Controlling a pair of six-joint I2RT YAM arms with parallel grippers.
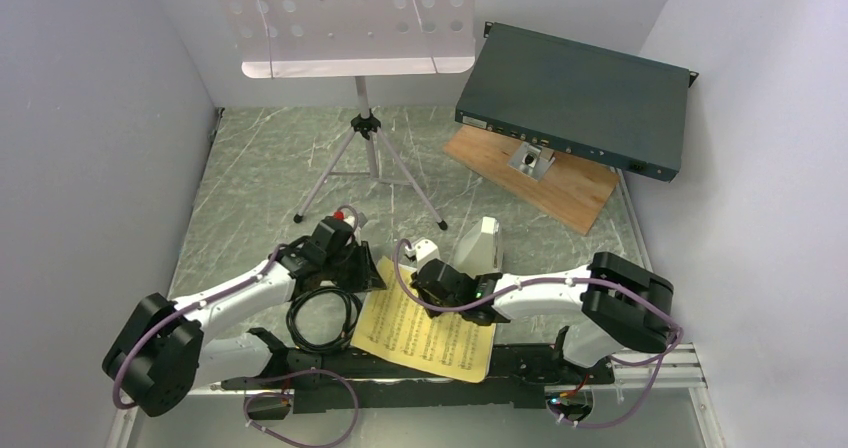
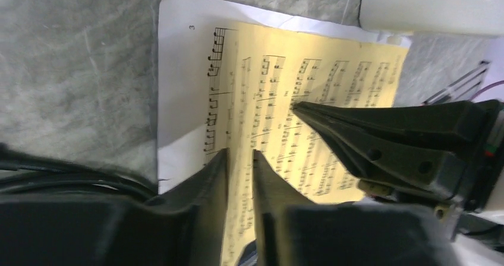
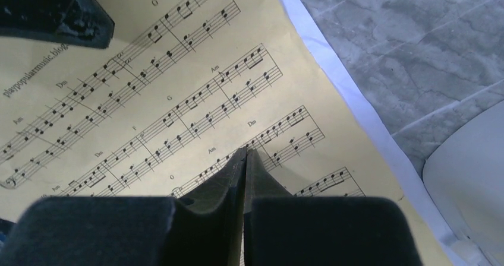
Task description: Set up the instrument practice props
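Observation:
The yellow sheet-music page [image 1: 425, 336] lies on a white page [image 2: 178, 88] at the table's near edge, between the two arms. My left gripper [image 2: 239, 151] is at the sheet's left edge, its jaws a narrow gap apart with the yellow page showing in the gap. My right gripper [image 3: 245, 150] is shut, its tips resting on the middle of the yellow page [image 3: 178, 100]. The white metronome [image 1: 480, 245] stands just beyond the sheet. The grey perforated music stand [image 1: 355, 18] on its silver tripod [image 1: 368, 163] is at the back, with nothing on it.
A dark-green flat box [image 1: 575, 93] leans on a wooden board [image 1: 545, 178] at the back right. A coiled black cable [image 1: 322, 318] lies by the left arm, next to the sheet. Grey walls close in both sides.

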